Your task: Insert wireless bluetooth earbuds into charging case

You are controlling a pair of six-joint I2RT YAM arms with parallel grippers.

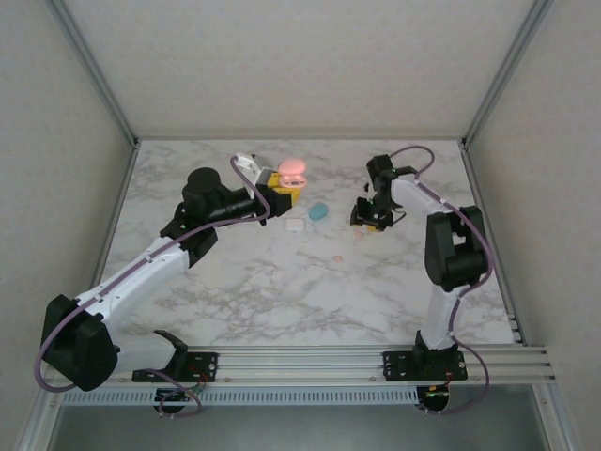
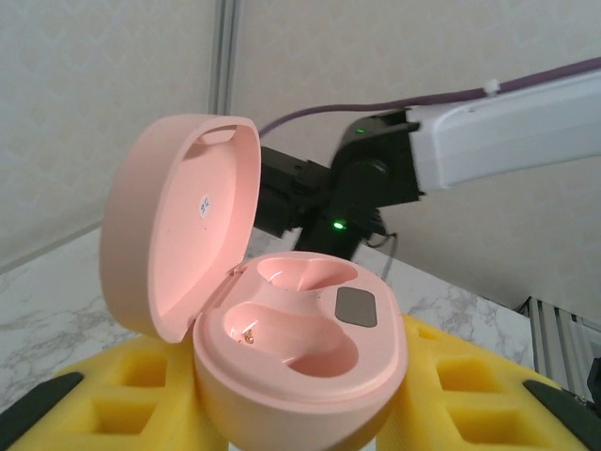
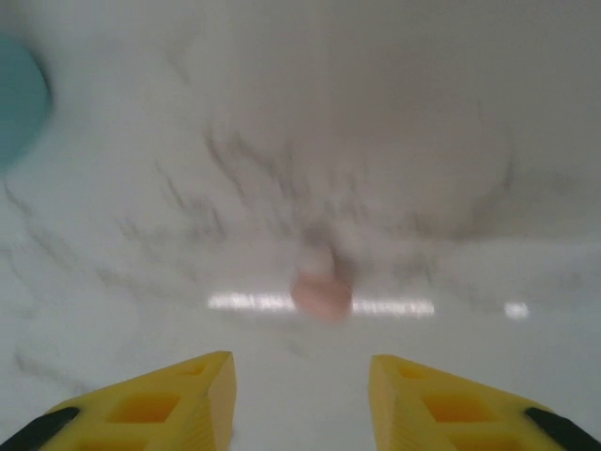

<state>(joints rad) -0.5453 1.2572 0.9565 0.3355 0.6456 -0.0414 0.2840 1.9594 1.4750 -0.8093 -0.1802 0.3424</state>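
My left gripper (image 1: 281,194) is shut on a pink charging case (image 2: 300,357) and holds it above the table with the lid (image 2: 178,235) swung open. Both wells (image 2: 291,329) of the case are empty. The yellow fingers (image 2: 113,385) press on the case from both sides. Low over the marble, my right gripper (image 3: 300,365) is open with nothing between its fingers. A small pinkish earbud (image 3: 321,296) lies on the table just beyond its tips, blurred. Another tiny pinkish-orange earbud (image 1: 336,256) lies nearer the table's middle.
A teal case (image 1: 318,211) and a whitish case (image 1: 295,225) lie closed on the marble table (image 1: 282,301) between the two grippers. The teal case (image 3: 14,103) also shows at the left edge of the right wrist view. Walls enclose the table on three sides.
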